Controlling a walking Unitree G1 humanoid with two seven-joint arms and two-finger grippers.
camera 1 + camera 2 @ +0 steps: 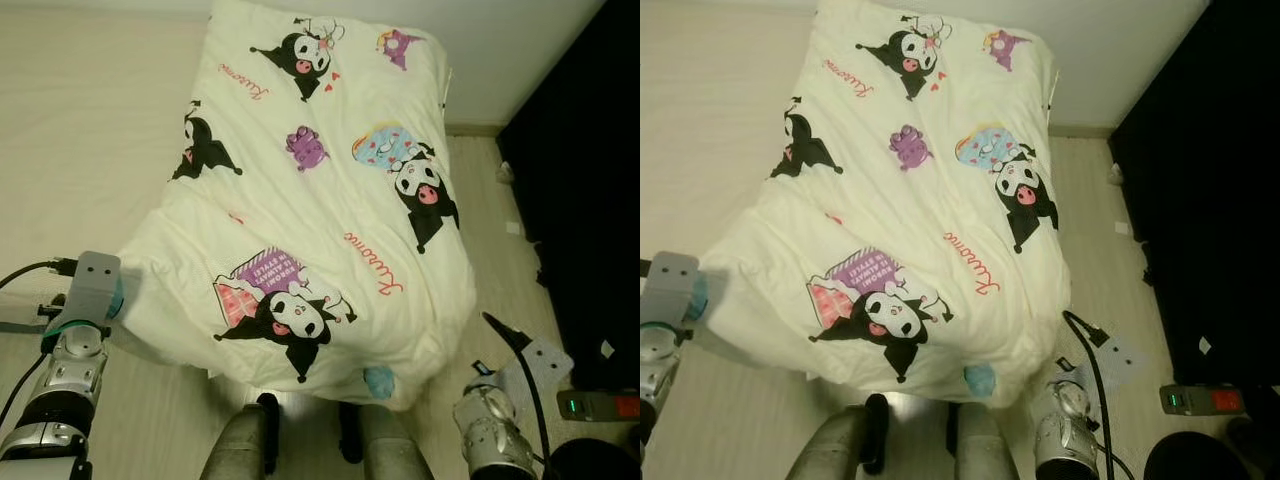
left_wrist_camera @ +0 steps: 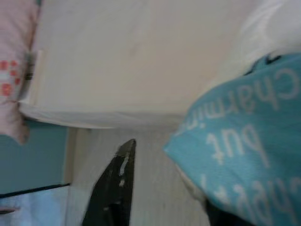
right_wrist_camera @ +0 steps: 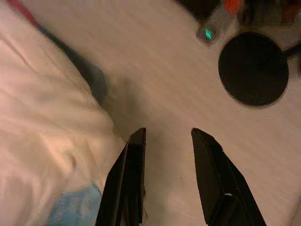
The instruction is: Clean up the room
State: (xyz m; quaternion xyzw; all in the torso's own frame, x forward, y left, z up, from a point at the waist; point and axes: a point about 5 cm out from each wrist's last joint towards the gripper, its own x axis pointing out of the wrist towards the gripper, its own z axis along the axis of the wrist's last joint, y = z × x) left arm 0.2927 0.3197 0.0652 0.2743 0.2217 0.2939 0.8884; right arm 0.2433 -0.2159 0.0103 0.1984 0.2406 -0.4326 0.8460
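You see soft matt cloth duvet [image 1: 320, 200], cream, printed cartoon figures, puffy and creased toward 6 o'clock edge. Floor [image 3: 188, 94] pale wood-look planks, smooth, low sheen. Arms: brushed silver metal, slight gloss, left wrist [image 1: 70, 370] at 8 o'clock. Right gripper [image 3: 167, 141] fingers smooth black plastic, dull shine. Power strip [image 1: 598, 405] at 4 o'clock, grey plastic
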